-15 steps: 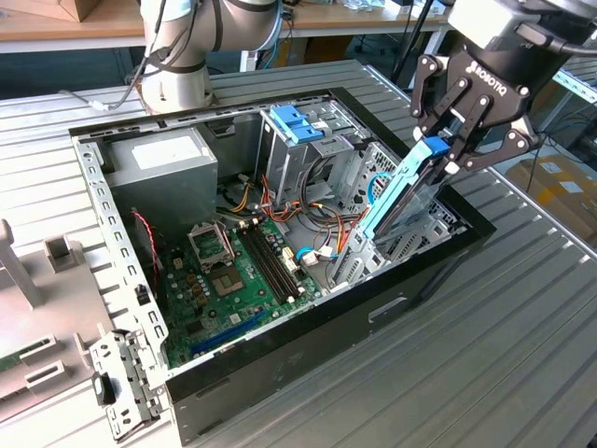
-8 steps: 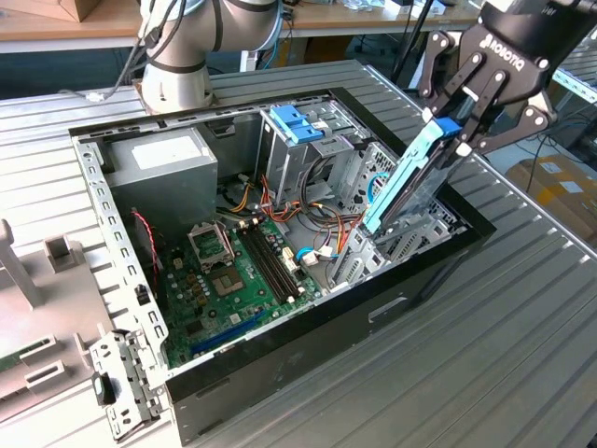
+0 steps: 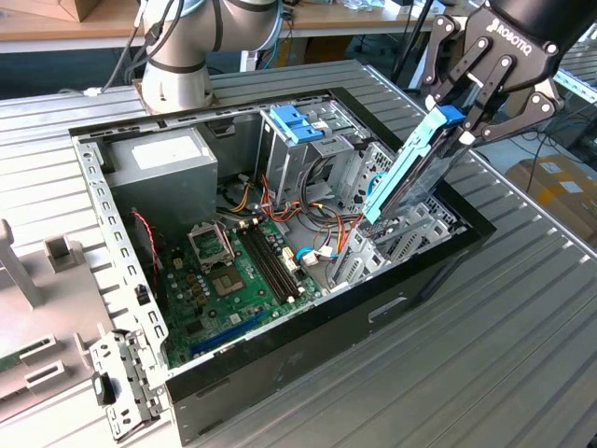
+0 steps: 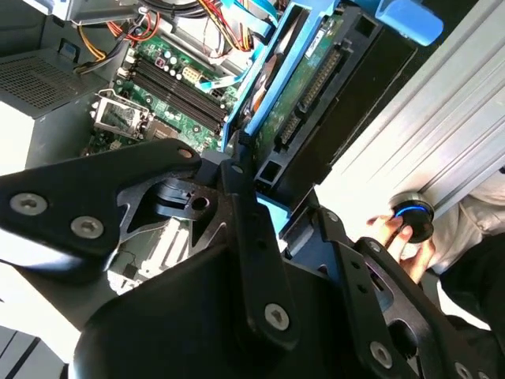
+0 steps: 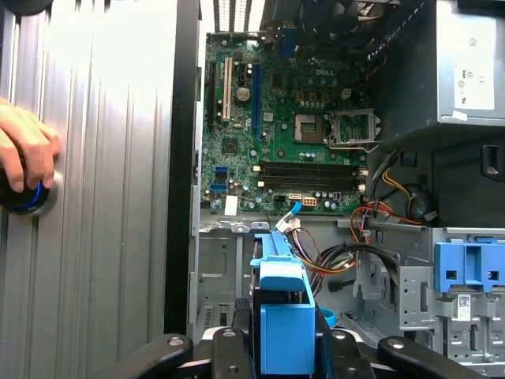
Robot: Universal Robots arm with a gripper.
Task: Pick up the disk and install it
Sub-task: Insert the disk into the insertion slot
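Gripper [image 3: 469,126] clamped on the disk [image 3: 403,177] at its upper end, by the blue rail [image 3: 446,116]. Disk is tilted, with its lower end down in the open case [image 3: 280,359], over the grey bay [image 3: 410,238] by the wall on the exterior view's right (touching or not, can't tell). Motherboard [image 3: 233,280], power supply [image 3: 163,159] and blue-latched cage [image 3: 297,126] sit further in. A hand [image 5: 24,154] rests on a black knob [image 5: 31,201] on the bench [image 3: 504,355].
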